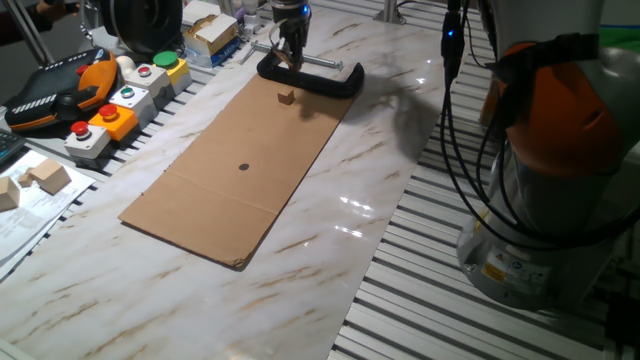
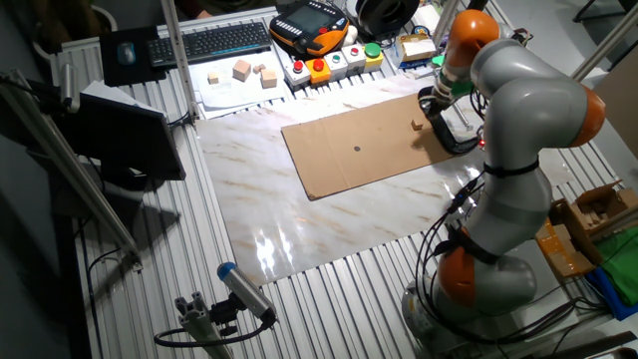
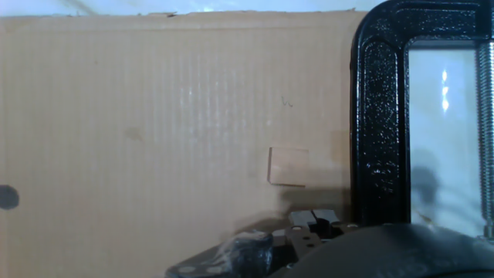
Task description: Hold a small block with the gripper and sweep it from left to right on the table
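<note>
The end effector (image 1: 291,45) hangs above the far end of the cardboard sheet (image 1: 240,165), over the black C-clamp (image 1: 312,76). In the hand view its fingertips sit pressed together at the bottom edge with nothing between them. So the task looks barely begun, by my reckoning: the block has yet to be gripped, and the whole sweep from left to right is still to do.

Just ahead of the fingertips, and apart from them, the small block (image 3: 289,166) lies flat on the cardboard, close beside the clamp's frame. It is a tiny squarish wooden piece, pale tan, hardly lighter than the sheet beneath it, with clean edges and a thin shadow under its near side.

Farther off, a dark round spot (image 1: 243,167) marks the middle of the cardboard, and the marbled bench (image 1: 330,270) spreads beyond.
</note>
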Motion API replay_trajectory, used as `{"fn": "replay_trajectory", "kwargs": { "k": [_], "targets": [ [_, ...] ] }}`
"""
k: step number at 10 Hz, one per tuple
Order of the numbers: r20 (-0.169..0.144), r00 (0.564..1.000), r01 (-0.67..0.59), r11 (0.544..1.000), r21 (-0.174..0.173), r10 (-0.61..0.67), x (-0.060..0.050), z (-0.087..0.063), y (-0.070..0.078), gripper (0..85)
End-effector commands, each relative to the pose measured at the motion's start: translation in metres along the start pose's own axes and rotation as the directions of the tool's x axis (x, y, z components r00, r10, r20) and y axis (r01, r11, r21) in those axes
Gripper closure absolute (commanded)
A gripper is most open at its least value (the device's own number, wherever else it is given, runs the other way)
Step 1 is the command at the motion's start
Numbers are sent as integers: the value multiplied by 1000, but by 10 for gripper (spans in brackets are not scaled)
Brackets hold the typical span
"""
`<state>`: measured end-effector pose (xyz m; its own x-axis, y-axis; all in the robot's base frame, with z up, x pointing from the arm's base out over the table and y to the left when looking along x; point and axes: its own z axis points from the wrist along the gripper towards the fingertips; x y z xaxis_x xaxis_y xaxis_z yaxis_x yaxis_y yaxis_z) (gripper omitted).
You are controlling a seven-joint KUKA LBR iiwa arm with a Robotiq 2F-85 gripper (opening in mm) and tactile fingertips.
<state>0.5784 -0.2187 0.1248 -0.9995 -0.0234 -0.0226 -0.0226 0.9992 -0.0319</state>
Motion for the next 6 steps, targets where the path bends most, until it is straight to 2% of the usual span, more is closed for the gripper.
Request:
{"fn": "replay_trajectory", "kwargs": {
  "k": [1, 6],
  "targets": [
    [0, 1000, -1, 1000, 1, 1, -1, 2, 0, 843],
    [-4, 1000, -7, 1000, -9, 7, -6, 20, 0, 843]
  ]
}}
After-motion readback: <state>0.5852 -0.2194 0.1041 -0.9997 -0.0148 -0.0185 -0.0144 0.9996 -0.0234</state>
